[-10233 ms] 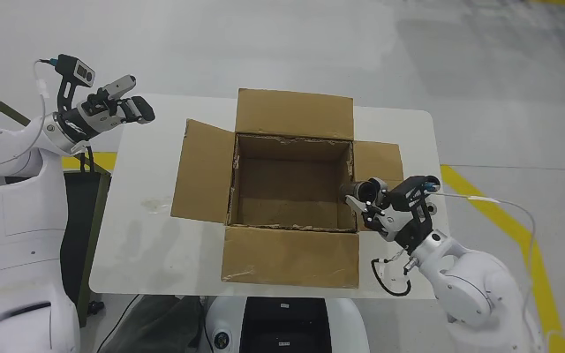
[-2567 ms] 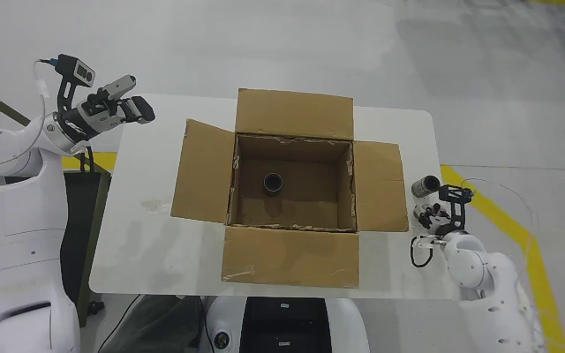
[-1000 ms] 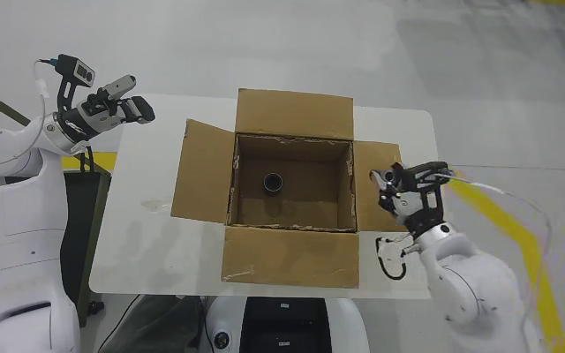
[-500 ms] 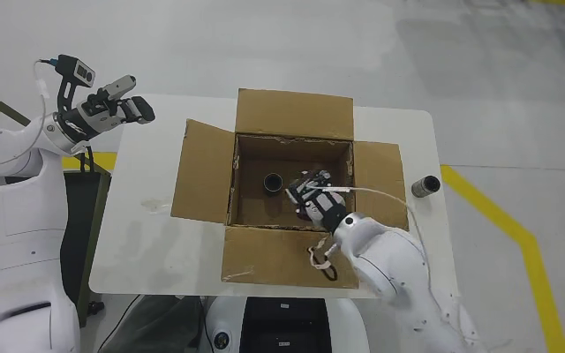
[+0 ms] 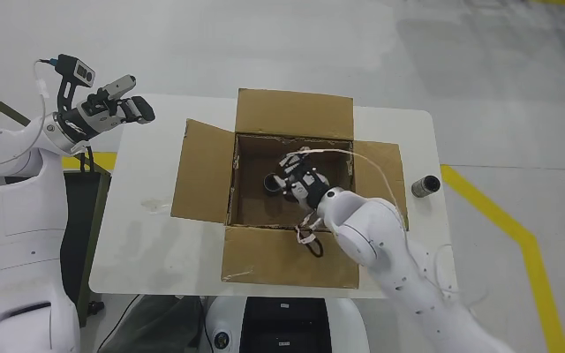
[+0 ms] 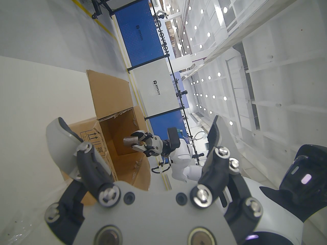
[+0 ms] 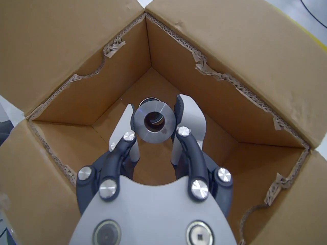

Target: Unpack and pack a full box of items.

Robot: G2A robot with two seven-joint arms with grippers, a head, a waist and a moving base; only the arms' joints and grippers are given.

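Closing inside box (image 5: 296, 113), right gripper (image 7: 155, 108) now clamps metal cylinder (image 7: 142, 124), seemingly lifted

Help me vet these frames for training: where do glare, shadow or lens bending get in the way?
Top view: even light, soft shade inside the box. Left wrist view: ceiling lamps glare as bright dots, and ceiling beams curve. Right wrist view: the box's edges bow slightly, and the cylinder in the right gripper gleams on its flat end.
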